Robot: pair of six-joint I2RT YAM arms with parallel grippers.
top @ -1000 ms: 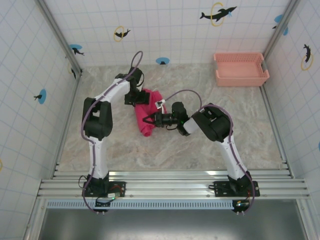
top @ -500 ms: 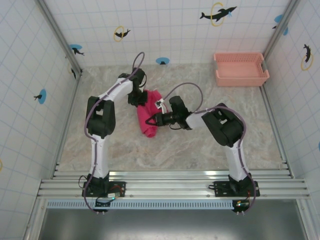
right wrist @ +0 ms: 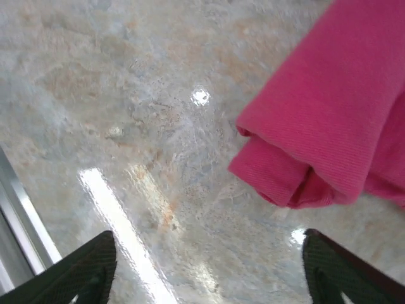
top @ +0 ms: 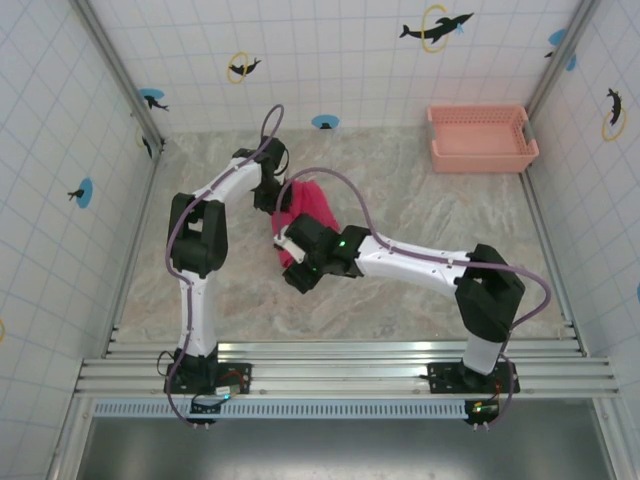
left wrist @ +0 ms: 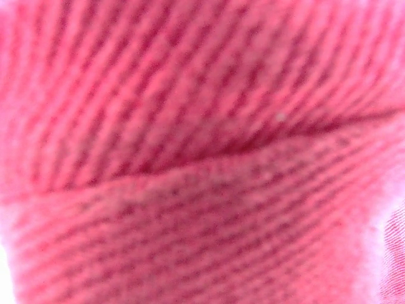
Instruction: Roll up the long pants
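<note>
The long pants (top: 312,207) lie as a bunched magenta bundle in the middle of the marble table. My left gripper (top: 272,196) is at the bundle's far left end. Blurred magenta cloth (left wrist: 202,152) is pressed close to the left wrist camera, hiding the fingers. My right gripper (top: 298,266) hovers over the bundle's near end. In the right wrist view its jaws (right wrist: 212,272) stand wide open over bare table. A folded end of the pants (right wrist: 329,126) lies beyond them, apart from both fingertips (right wrist: 88,266).
A salmon-pink slotted basket (top: 482,138) stands at the back right of the table (top: 420,200). Tiled walls close in the left, back and right sides. A metal rail (right wrist: 19,234) runs along the left edge of the right wrist view.
My right gripper has opened and come off the pants, its arm stretching left and nearer. The left gripper has stayed at the bundle's far end, where the cloth shifted slightly.
</note>
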